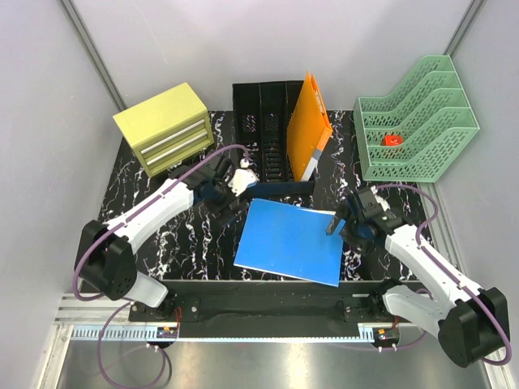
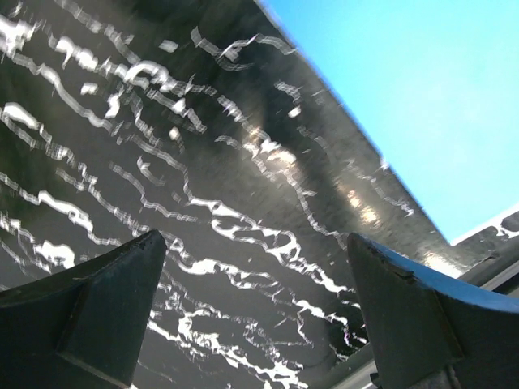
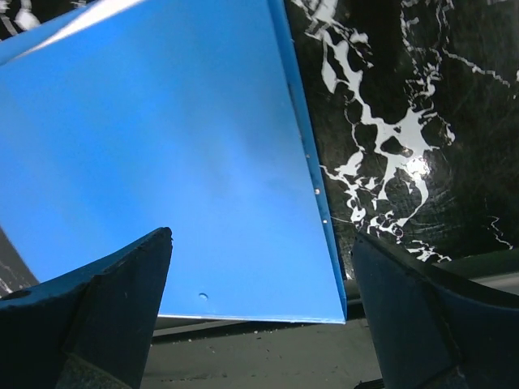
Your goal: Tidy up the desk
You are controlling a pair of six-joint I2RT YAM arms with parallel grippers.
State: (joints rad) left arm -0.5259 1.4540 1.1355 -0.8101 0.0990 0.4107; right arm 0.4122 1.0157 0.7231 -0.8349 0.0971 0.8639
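Black marble-veined desk (image 1: pixel 195 253) between pale grey walls (image 1: pixel 49 121).

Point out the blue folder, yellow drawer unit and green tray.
blue folder (image 1: pixel 290 241), top external view, cover middle.
yellow drawer unit (image 1: pixel 160 116), top external view, top face.
green tray (image 1: pixel 405 170), top external view, front wall.

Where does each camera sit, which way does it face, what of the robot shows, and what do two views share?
Top external: high behind the robot, looking down on the desk; the left claw and the right claw show.
Left wrist: rides behind the left claw, tilted down at the desk; its own open fingers show.
Right wrist: rides behind the right claw, tilted down at the blue folder's edge; its own open fingers show.
Shared: both wrist views catch the blue folder.
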